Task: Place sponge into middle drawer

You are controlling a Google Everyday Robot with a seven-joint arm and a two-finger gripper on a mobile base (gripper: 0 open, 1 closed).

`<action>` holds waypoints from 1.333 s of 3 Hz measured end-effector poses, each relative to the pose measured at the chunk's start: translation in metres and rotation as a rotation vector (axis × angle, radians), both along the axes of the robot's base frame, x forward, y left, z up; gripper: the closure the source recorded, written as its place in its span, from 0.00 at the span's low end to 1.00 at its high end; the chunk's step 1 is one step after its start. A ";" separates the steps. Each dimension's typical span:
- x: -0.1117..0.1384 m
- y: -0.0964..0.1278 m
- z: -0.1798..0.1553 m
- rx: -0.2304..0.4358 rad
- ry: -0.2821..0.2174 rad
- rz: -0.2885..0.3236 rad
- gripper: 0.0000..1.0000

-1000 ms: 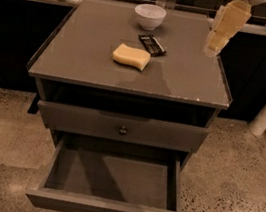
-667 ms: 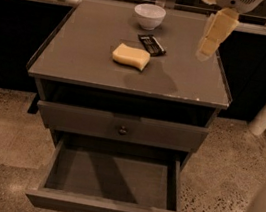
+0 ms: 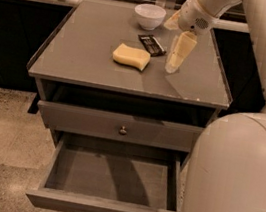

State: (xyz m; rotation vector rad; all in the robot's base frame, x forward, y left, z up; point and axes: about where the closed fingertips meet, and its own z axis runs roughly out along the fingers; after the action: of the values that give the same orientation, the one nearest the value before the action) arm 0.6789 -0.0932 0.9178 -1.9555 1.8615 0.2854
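While the sponge (image 3: 131, 56) lies on the worktop (image 3: 79, 63), just near of the dark bar (image 3: 152, 44) and the white bowl (image 3: 149, 15), the claw (image 3: 172, 68) hangs tip-down just to its right. It is open. Down below, the middle drawer (image 3: 111, 175) stands pulled out.

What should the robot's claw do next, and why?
Probably move the claw sideways until it is right over the sponge, ready to come down on it. The claw hangs above the tabletop beside the sponge, not touching it, and the middle drawer below is already pulled open.
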 end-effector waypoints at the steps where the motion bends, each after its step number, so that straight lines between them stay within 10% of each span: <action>1: 0.022 0.042 -0.023 -0.048 -0.014 0.057 0.00; 4: 0.052 0.097 -0.096 0.029 0.088 0.165 0.00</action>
State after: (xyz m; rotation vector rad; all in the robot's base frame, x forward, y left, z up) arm 0.7307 0.0033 0.8222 -2.1114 1.7396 0.4525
